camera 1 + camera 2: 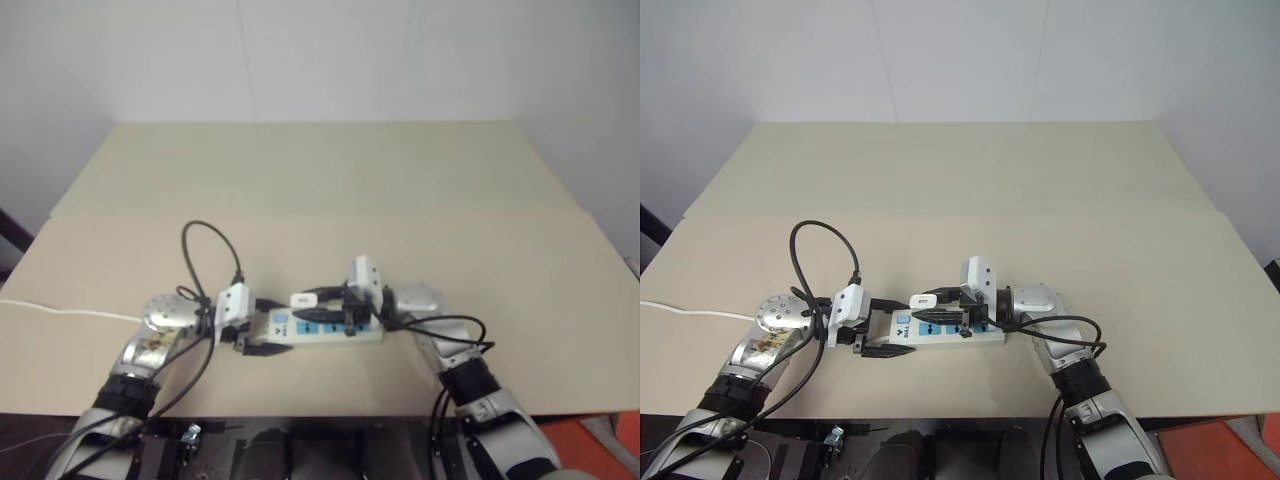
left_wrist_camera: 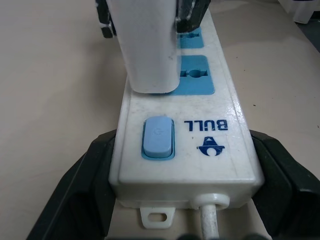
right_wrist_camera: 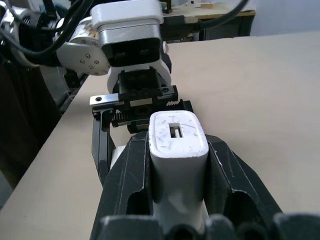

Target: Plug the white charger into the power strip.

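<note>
The power strip [image 1: 368,336] lies across the near part of the table, white with blue sockets. My left gripper [image 1: 268,326] is shut on its switch end; in the left wrist view the black fingers [image 2: 75,195] clamp both sides of the power strip [image 2: 210,115] beside the cord outlet. My right gripper [image 3: 177,142] is shut on the white charger [image 3: 180,170], pointing toward the left gripper. The white charger [image 2: 147,45] stands upright on the socket closest to the blue switch [image 2: 158,137], its lower end at the strip's face. Its prongs are hidden.
The beige table [image 1: 320,180] stretches far back, with a seam across its middle. A thin white cord [image 1: 60,312] runs off to the left. Black cables [image 1: 215,245] loop above the left wrist. The table's front edge lies just below the strip.
</note>
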Action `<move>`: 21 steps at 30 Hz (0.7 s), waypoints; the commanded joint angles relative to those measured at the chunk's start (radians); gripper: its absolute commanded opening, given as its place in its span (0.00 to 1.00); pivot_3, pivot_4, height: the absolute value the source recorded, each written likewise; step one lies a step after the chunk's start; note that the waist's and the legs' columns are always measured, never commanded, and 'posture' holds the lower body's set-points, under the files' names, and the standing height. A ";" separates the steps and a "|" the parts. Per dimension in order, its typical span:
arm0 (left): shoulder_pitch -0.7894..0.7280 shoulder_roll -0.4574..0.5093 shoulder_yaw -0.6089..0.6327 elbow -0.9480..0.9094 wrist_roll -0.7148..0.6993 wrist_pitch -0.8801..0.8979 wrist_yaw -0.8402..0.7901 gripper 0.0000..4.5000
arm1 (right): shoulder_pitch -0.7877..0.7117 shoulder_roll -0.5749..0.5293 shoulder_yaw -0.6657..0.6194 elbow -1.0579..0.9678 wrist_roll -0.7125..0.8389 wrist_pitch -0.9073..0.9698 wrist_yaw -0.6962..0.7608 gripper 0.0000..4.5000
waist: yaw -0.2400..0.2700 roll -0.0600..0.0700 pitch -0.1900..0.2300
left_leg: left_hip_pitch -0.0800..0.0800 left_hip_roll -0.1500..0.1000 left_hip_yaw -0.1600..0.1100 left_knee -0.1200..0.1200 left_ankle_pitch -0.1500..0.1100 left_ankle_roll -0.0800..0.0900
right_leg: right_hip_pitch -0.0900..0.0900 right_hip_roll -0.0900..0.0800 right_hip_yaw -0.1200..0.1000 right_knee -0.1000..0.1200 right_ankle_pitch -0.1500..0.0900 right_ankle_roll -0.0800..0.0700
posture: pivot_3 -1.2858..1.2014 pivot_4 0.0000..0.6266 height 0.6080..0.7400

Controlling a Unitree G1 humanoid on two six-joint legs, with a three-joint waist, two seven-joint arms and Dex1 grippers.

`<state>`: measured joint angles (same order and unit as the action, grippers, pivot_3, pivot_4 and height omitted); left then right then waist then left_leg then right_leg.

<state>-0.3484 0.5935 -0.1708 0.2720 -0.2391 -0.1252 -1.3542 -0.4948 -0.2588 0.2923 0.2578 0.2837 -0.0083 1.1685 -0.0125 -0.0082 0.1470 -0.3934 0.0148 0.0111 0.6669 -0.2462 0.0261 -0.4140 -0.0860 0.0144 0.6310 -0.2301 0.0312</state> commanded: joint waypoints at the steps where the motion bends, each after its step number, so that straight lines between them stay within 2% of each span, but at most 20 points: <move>1: -0.001 0.013 0.009 -0.026 -0.007 -0.003 -0.008 0.73 | 0.040 -0.034 0.025 0.087 -0.069 -0.040 0.013 0.24 | 0.000 0.000 0.000 | 0.002 0.000 0.000 0.000 0.000 0.000 | 0.003 0.000 0.000 -0.001 0.000 0.000 | 0.52 0.24 1.00; 4: 0.004 0.018 0.011 -0.031 -0.008 -0.002 -0.005 0.73 | 0.054 -0.047 0.040 0.120 -0.089 -0.089 0.024 0.24 | 0.000 -0.001 0.000 | 0.010 0.000 0.000 -0.002 0.000 0.000 | 0.011 0.000 -0.001 -0.003 0.000 0.000 | 0.52 0.24 1.00; 10: 0.007 0.017 0.009 -0.038 -0.007 0.001 0.000 0.73 | 0.046 -0.052 0.041 0.184 -0.093 -0.109 0.027 0.24 | 0.000 -0.002 -0.002 | 0.013 0.000 0.000 -0.002 0.000 0.000 | 0.012 0.000 0.000 -0.002 -0.001 0.000 | 0.52 0.24 1.00; 21: 0.000 0.016 0.008 -0.032 -0.004 -0.001 0.001 0.73 | 0.008 -0.050 0.056 0.260 -0.083 -0.028 0.072 0.24 | 0.000 -0.005 -0.003 | 0.022 0.000 -0.002 -0.004 0.000 0.000 | 0.021 0.000 0.000 -0.004 -0.001 0.000 | 0.52 0.24 1.00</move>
<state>-0.3381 0.5937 -0.1804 0.2726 -0.2337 -0.1067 -1.3430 -0.5344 -0.2602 0.3241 0.4037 0.2723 -0.1183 1.2322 -0.0125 -0.0128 0.1440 -0.3712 0.0152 0.0092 0.6621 -0.2465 0.0260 -0.3925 -0.0861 0.0142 0.6268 -0.2311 0.0310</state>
